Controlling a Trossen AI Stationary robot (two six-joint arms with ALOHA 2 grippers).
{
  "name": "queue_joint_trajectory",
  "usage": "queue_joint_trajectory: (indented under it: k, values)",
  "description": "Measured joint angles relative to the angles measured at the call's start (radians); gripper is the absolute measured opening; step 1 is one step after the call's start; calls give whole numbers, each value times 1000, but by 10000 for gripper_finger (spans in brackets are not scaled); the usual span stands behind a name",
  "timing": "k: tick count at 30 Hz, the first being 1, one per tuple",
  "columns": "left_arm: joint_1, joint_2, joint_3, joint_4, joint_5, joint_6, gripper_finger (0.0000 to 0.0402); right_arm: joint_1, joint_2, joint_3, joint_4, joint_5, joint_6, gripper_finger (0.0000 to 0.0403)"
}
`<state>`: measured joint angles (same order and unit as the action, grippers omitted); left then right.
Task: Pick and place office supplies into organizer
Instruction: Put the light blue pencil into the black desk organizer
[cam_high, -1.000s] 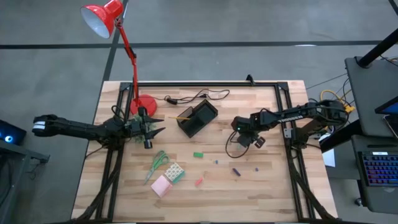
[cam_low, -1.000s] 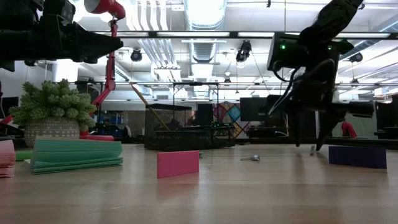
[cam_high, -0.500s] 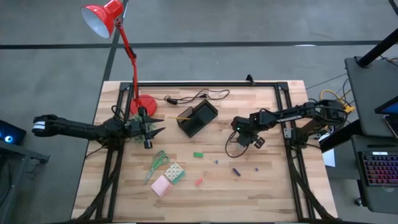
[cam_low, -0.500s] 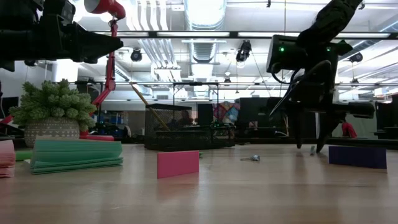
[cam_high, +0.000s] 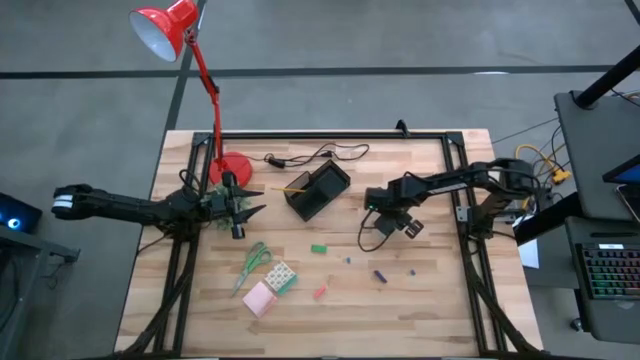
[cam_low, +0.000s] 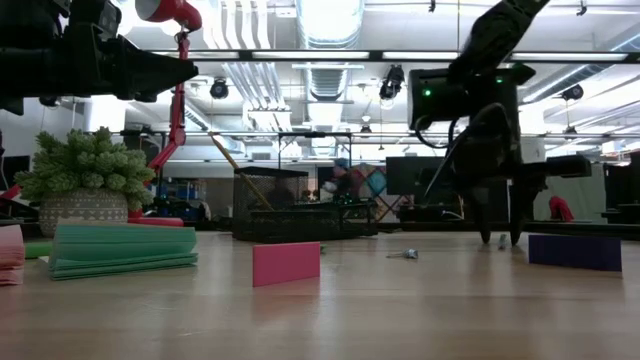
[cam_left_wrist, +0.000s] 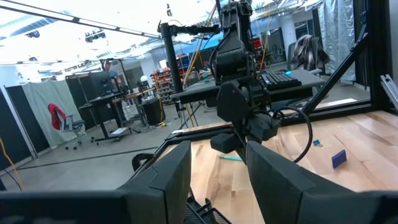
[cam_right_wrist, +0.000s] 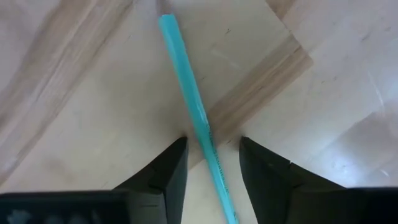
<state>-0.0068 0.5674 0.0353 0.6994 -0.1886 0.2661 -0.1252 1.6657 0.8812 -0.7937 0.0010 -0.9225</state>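
The right wrist view shows a teal pen (cam_right_wrist: 189, 106) lying on the table (cam_right_wrist: 74, 93) between the right hand's (cam_right_wrist: 211, 158) parted fingers, seemingly untouched; overhead, the organizer (cam_high: 316, 189) sits at the hand's ten o'clock.

Right tool (cam_high: 375, 222) beside black organizer (cam_high: 317, 189)

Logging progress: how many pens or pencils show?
2. A yellow pencil leans out of the organizer; a teal pen lies between the open fingers of the right claw. Others may be hidden.
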Motion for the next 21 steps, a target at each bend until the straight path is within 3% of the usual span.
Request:
queue_joint_trajectory:
  k: [21]
  values:
    - [0, 15, 0, -1, 0, -1, 142, -1, 52, -6, 28, -33, -10, 127]
